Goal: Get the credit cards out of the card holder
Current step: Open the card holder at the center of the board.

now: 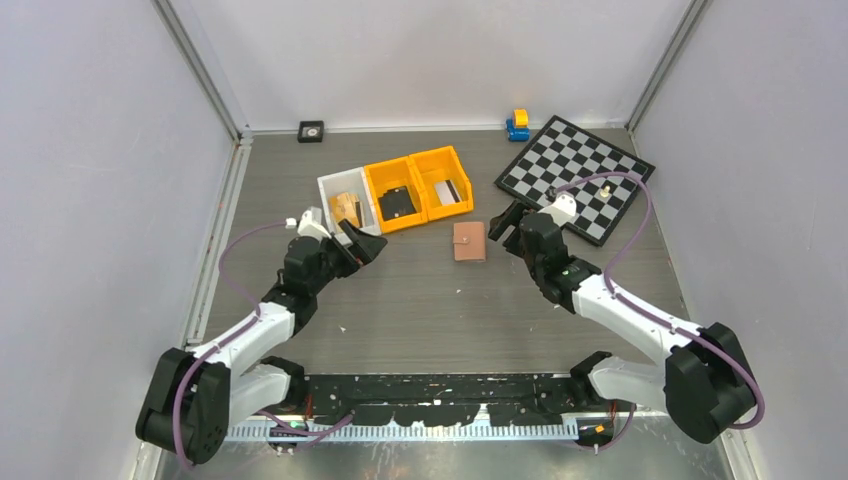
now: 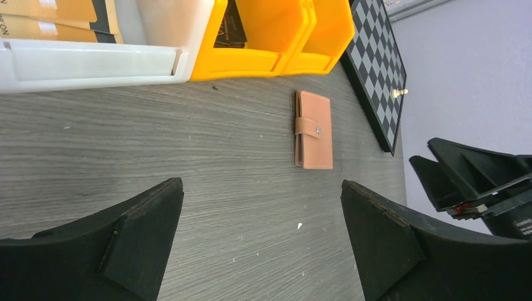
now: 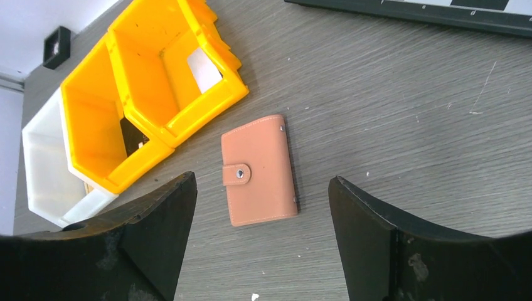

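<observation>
The card holder (image 1: 469, 241) is a tan-pink wallet lying flat on the table, closed with its snap tab fastened. It also shows in the left wrist view (image 2: 313, 130) and the right wrist view (image 3: 259, 169). Any cards inside it are hidden. A pale card with a dark stripe (image 1: 447, 190) lies in the right orange bin (image 1: 443, 160). My left gripper (image 1: 365, 243) is open and empty, left of the holder. My right gripper (image 1: 508, 225) is open and empty, just right of the holder, which lies ahead between its fingers (image 3: 370, 232).
A white bin (image 1: 330, 185) with tan items and a middle orange bin (image 1: 385, 172) with a black item stand behind the holder. A chessboard (image 1: 575, 175) with one small piece lies at the back right. A blue-yellow toy (image 1: 518, 124) and a small black square (image 1: 311, 130) sit by the back wall.
</observation>
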Action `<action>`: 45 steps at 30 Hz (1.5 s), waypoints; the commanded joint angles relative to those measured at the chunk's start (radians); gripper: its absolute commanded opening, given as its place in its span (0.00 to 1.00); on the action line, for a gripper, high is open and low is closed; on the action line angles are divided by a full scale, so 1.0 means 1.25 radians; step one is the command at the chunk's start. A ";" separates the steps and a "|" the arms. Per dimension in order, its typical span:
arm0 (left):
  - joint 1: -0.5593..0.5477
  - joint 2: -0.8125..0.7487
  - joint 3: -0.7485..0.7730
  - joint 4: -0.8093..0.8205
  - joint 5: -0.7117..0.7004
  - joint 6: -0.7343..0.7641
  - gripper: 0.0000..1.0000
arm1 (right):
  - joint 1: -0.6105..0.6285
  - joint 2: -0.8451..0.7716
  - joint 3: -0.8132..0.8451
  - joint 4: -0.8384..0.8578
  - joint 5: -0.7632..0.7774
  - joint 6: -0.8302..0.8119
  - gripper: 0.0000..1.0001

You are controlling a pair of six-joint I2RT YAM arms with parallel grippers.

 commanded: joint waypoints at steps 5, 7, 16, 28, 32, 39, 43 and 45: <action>-0.029 0.020 0.079 -0.020 0.020 0.032 0.99 | 0.003 0.069 0.046 0.024 -0.075 -0.021 0.82; -0.055 0.044 0.103 -0.025 0.034 0.060 1.00 | 0.003 0.114 0.072 0.006 -0.102 -0.015 0.81; -0.116 0.198 0.202 -0.058 0.099 0.102 0.95 | 0.001 0.293 0.148 -0.027 -0.148 -0.009 0.73; -0.124 0.296 0.261 -0.099 0.145 0.112 0.86 | -0.110 0.453 0.181 0.041 -0.406 0.022 0.51; -0.125 0.309 0.282 -0.130 0.145 0.125 0.84 | -0.108 0.470 0.183 0.050 -0.449 0.034 0.41; -0.128 0.314 0.281 -0.137 0.120 0.129 0.83 | -0.045 0.447 0.181 0.060 -0.469 0.038 0.20; -0.141 0.333 0.290 -0.133 0.112 0.131 0.81 | -0.030 0.401 0.172 0.040 -0.412 0.035 0.11; -0.148 0.340 0.294 -0.132 0.109 0.134 0.80 | -0.029 0.369 0.161 0.035 -0.388 0.030 0.06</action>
